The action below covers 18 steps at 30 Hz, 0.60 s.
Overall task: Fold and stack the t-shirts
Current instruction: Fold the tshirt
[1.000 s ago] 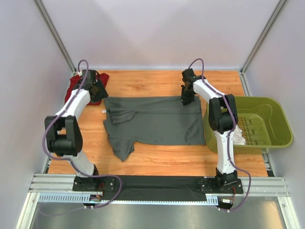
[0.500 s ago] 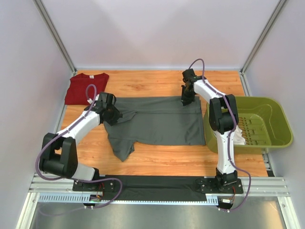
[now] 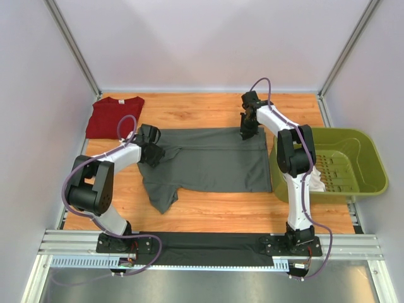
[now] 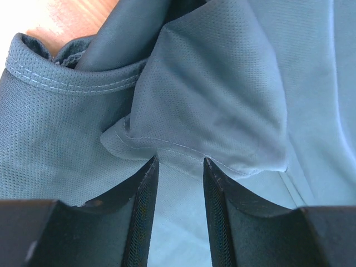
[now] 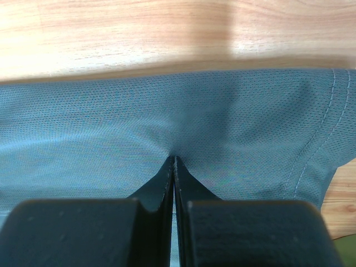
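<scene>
Top view – grey t-shirt [image 3: 208, 161]: spread flat across the middle of the wooden table [image 3: 208, 110], collar end to the left, one sleeve trailing toward the near edge.
Top view – red t-shirt [image 3: 113, 117]: lies at the far left corner, apart from the grey one.
Top view – basket [image 3: 375, 158]: green, at the table's right side, just beside the grey t-shirt's hem.
Top view – left gripper [image 3: 151, 151]: down on the collar end of the grey t-shirt.
Top view – right gripper [image 3: 248, 130]: down on the far edge of the grey t-shirt, near its right corner.
Left wrist view – left gripper [image 4: 178, 164]: fingers [image 4: 139, 206] apart, a folded flap of grey cloth just at their tips, nothing clamped.
Right wrist view – right gripper [image 5: 173, 161]: fingers [image 5: 161, 183] pressed together, pinching grey cloth that puckers at the tips; bare wood lies beyond the hem.
</scene>
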Motion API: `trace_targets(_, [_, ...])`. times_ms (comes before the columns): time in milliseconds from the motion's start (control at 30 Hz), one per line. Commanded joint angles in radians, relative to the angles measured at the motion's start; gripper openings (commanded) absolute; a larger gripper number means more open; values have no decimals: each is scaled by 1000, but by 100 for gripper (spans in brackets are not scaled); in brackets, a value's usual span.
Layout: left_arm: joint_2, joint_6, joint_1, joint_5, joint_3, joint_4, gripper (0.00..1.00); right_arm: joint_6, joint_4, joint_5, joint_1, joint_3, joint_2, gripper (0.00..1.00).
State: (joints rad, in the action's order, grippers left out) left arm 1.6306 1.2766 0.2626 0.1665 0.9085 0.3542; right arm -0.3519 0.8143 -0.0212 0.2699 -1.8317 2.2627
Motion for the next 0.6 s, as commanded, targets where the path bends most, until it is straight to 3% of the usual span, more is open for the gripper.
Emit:
trace_targets(0, [5,41,12,31,35,-23,45,-10,-6,6,3,-20,-11,1])
trace_targets(133, [21,50,12,54,35,-18,44,-15,-4,6,3,-21,-9,0])
trace_targets(200, [31,52,12,53,33,-27,38,-15,-3,6,2,-18,-11,0])
trace_targets(433, [45,58,12,79,44,-15,0,-16,-1,6,3,-9,-17,0])
trace_targets(567, [-3,47,12,90,52,17,0,-18,-4,6,3,-3,-22,0])
